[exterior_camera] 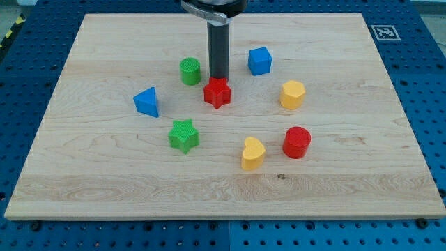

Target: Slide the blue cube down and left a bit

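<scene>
The blue cube sits on the wooden board, upper right of centre. My tip is at the lower end of the dark rod, just above the red star in the view and seemingly touching its far side. The tip is left of and slightly below the blue cube, about a block's width away from it. The green cylinder stands just left of the rod.
A blue triangular block lies at the left. A green star is lower left of centre. Two yellow blocks and a red cylinder lie on the right and lower right.
</scene>
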